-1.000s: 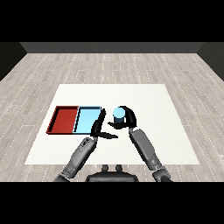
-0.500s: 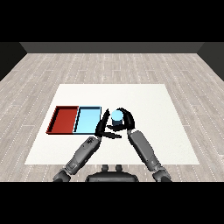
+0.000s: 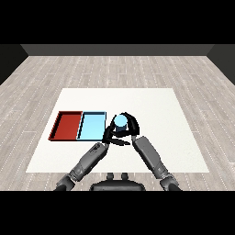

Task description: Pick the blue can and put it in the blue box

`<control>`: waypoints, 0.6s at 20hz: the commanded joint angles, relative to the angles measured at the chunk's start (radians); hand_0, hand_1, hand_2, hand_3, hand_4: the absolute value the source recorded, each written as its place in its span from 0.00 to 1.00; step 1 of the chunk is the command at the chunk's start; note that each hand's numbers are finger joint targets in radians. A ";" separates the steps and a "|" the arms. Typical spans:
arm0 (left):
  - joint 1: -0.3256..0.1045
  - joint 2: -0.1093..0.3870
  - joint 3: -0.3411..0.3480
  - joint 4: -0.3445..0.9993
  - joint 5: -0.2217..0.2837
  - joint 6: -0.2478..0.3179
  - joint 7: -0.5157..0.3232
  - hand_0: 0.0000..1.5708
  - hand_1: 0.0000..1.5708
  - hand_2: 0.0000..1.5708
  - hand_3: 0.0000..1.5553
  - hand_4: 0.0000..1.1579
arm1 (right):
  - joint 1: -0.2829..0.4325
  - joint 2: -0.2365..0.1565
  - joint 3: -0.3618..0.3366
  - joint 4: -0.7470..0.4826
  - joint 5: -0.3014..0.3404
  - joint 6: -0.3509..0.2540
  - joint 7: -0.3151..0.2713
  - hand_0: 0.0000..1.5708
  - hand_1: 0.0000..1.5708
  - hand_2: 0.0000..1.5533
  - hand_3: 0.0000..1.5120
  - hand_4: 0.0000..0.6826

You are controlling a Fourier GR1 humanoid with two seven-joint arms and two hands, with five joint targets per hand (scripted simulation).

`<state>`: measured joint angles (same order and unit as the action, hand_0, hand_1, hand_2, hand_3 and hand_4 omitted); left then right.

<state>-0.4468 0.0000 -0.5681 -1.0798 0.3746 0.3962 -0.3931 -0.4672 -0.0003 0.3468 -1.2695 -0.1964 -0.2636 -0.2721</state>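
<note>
Right hand [image 3: 129,126]: I'm seeing it curling round the blue can [image 3: 120,122], just beside the blue tray [image 3: 92,126]
Left hand [image 3: 113,137]: fingers curling round the lower side of the blue can

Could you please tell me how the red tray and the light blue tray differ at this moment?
The red tray is dark red, while the light blue tray is pale blue. The red tray lies at the left, farther from the arms; the light blue tray lies nearer the blue can, which the right robot hand curls round just beside it. Both are shallow, rectangular, side by side on the white table, and hold nothing visible.
</note>
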 commanded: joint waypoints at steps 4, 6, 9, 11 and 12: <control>-0.080 0.000 0.008 0.053 0.034 0.019 0.015 0.00 0.00 0.00 0.00 0.00 | -0.046 0.000 -0.011 0.067 -0.019 0.020 -0.039 0.91 0.91 0.94 0.92 0.80; -0.046 0.000 0.017 0.030 0.005 0.010 0.020 0.00 0.00 0.00 0.00 0.00 | 0.017 0.000 0.051 -0.014 -0.004 -0.020 -0.009 0.91 0.91 0.94 0.91 0.81; -0.073 0.000 -0.011 0.076 0.049 0.018 -0.027 0.00 0.00 0.00 0.00 0.00 | -0.011 0.000 0.044 -0.017 -0.004 -0.038 0.023 0.91 0.91 0.94 0.91 0.78; -0.104 0.000 -0.033 0.191 0.112 0.000 -0.100 0.00 0.00 0.00 0.00 0.00 | -0.095 0.000 0.112 0.002 -0.078 -0.120 0.043 0.92 0.92 0.94 0.91 0.78; -0.091 0.000 -0.024 0.091 0.055 0.027 -0.040 0.00 0.00 0.00 0.00 0.00 | -0.058 0.000 0.097 0.035 -0.069 -0.086 0.000 0.92 0.92 0.94 0.91 0.76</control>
<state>-0.5270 0.0010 -0.5717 -0.9811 0.4226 0.4033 -0.4193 -0.5144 -0.0020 0.4163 -1.2437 -0.2437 -0.3271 -0.2730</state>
